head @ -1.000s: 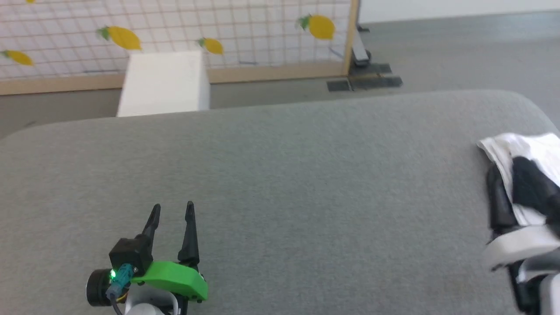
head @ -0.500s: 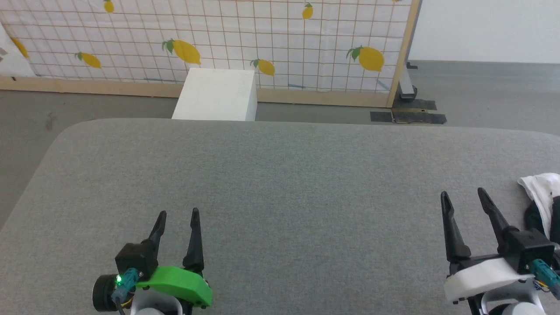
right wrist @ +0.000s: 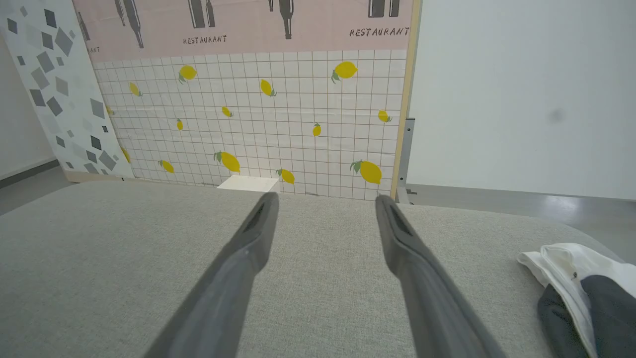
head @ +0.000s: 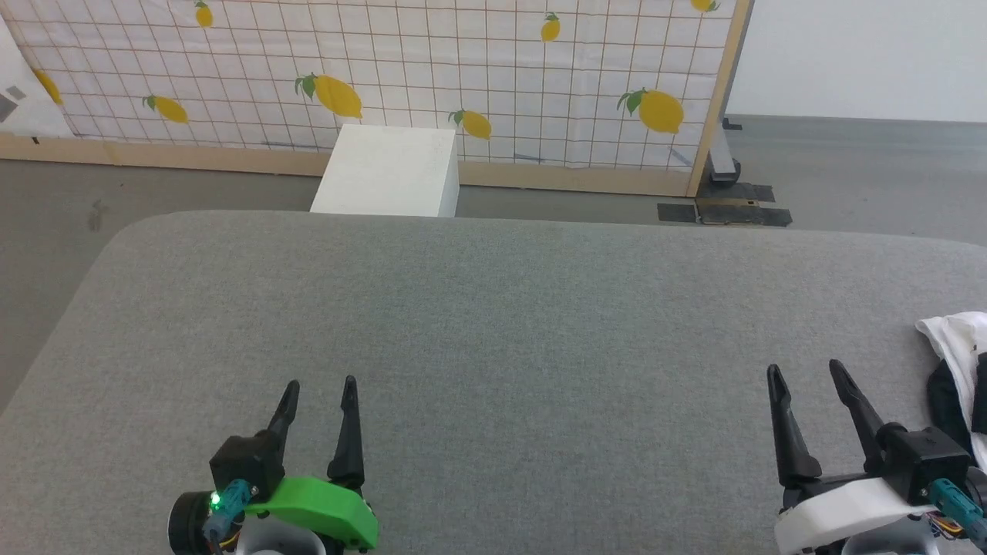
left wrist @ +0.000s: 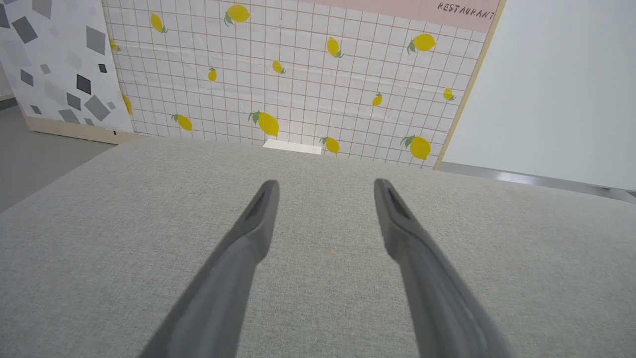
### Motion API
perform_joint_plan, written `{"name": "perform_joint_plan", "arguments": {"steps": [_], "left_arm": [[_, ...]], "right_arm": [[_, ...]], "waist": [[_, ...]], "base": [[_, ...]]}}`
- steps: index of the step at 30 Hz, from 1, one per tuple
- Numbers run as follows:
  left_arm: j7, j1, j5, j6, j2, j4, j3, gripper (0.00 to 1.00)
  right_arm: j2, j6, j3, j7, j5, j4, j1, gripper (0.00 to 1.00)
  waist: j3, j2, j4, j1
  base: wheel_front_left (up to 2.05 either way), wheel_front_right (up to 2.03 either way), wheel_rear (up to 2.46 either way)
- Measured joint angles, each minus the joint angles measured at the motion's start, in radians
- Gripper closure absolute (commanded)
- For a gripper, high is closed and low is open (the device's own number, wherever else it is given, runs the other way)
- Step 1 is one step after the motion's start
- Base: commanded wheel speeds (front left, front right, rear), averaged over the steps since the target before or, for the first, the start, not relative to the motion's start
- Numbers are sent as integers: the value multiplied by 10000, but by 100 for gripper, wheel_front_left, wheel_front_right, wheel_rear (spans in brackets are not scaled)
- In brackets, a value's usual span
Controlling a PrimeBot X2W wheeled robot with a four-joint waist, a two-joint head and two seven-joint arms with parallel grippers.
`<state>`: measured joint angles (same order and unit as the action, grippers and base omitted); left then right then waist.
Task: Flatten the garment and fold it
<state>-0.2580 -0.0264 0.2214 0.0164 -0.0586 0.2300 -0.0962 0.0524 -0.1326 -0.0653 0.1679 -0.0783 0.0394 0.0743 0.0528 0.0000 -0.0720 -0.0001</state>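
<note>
The left end effector [head: 321,381] and right end effector [head: 804,365] gape empty, seemingly ready to grasp. The garment [head: 956,339] lies crumpled just right of the latter.

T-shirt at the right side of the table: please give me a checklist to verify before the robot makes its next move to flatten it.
1. Right tool open, holding nothing: ok.
2. Left tool open, holding nothing: ok.
3. T-shirt lying flat: not ok; it is bunched near the right edge of the table.
4. Whole T-shirt inside the head view: not ok; the picture edge cuts it.
5. Right tool apart from the T-shirt: ok; the cloth lies to its right, untouched.
6. Collar or hem found for grasping: cannot tell.
</note>
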Motion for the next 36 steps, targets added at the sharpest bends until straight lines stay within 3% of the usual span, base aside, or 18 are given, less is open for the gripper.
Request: {"name": "perform_joint_plan", "arguments": {"steps": [5, 6, 36], "left_arm": [[0, 1, 0, -6, 8, 33, -2, 0], [0, 1, 0, -10, 8, 50, -2, 100], [468, -1, -268, -10, -13, -355, 153, 100]], "right_arm": [[0, 0, -4, 86, -19, 92, 0, 0], [0, 0, -4, 86, -23, 102, 0, 100], [2, 0, 86, -230, 77, 67, -20, 100]], "waist": [[8, 0, 35, 0], [9, 0, 38, 0], [-96, 0, 172, 0]], "base": [[0, 0, 0], [0, 0, 0], [0, 0, 0]]}}
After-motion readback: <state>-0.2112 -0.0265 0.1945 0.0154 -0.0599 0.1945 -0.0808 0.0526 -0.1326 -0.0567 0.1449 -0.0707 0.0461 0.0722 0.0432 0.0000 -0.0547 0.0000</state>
